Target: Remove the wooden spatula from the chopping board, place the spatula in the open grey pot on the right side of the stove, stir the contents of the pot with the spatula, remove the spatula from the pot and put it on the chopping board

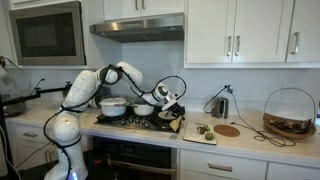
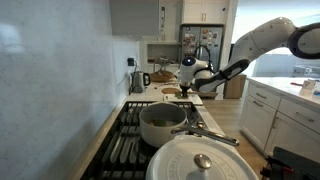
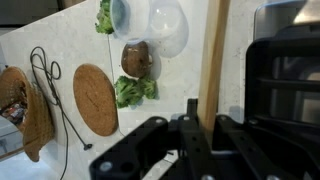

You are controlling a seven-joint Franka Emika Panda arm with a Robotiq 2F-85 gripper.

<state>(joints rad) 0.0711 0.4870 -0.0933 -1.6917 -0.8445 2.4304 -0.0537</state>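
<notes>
The wooden spatula stands pinched in the end effector, whose fingers are drawn together on the lower end of its handle. In the wrist view the pale strip of wood runs straight up the picture, away from the fingers. It lies along the line where the pale surface with the food meets the dark stove. Its blade hangs clear of the chopping board.

In an exterior view the end effector hangs at the stove-side end of the board. The grey pot sits about level with it and toward the picture's left, on the side of the arm's base. From the stove end, the same open pot lies nearer the camera than the end effector, with burners between them.

By that reading, the spatula is in hand and setting it down is the step now due. That means a short move down to the counter, then a release. The single arm reaches over the counter from in front of the stove.

Around the spatula lie broccoli, a clear bowl and a round wooden trivet. A larger lidded pot fills the foreground.
</notes>
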